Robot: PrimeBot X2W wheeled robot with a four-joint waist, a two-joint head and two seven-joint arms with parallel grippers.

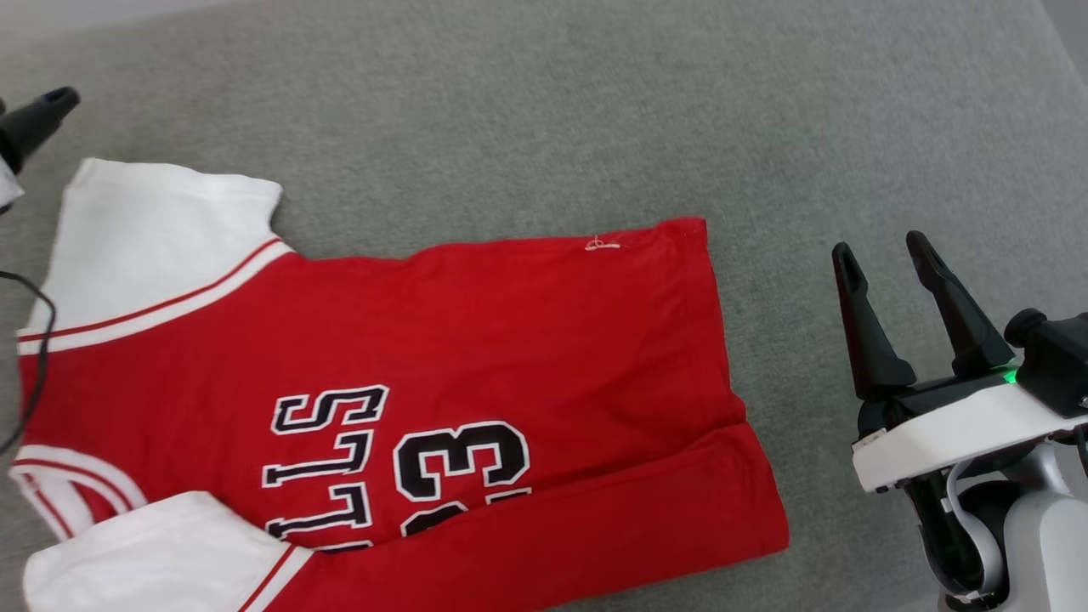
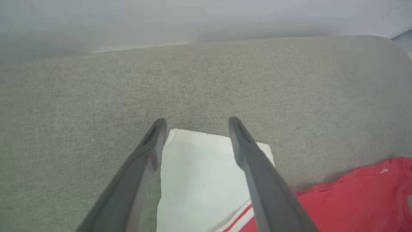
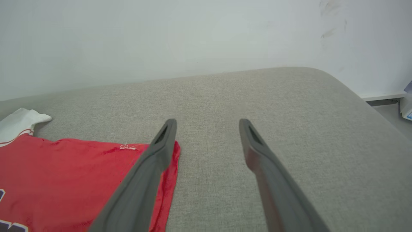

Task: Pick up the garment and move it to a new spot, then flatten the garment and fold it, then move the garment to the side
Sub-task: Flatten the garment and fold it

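The garment (image 1: pixel 476 340) is lying spread on the grey cushion (image 1: pixel 595 110). Its collar end is toward the cushion's left edge and its hem is facing the right edge. The near long side is lying folded over the lower part of the lettering, which only the head view is showing clearly.

The right gripper (image 1: pixel 879 246) is hanging beside the hem, off the cloth, with its fingers spread apart and nothing between them. Its own camera is showing the right gripper (image 3: pixel 208 124) pointing toward the cushion's rounded far right corner and the pale wall (image 3: pixel 161 38). There one finger is overlapping the garment (image 3: pixel 64 174) at the hem's far corner.

In the head view a single dark finger (image 1: pixel 42 115) of the left arm is showing near the far left edge. The left wrist view is showing the left gripper (image 2: pixel 197 124) gaping wide and empty. Its fingers are straddling the end of the white sleeve of the garment (image 2: pixel 199 180). Whether they are touching the sleeve I cannot tell.
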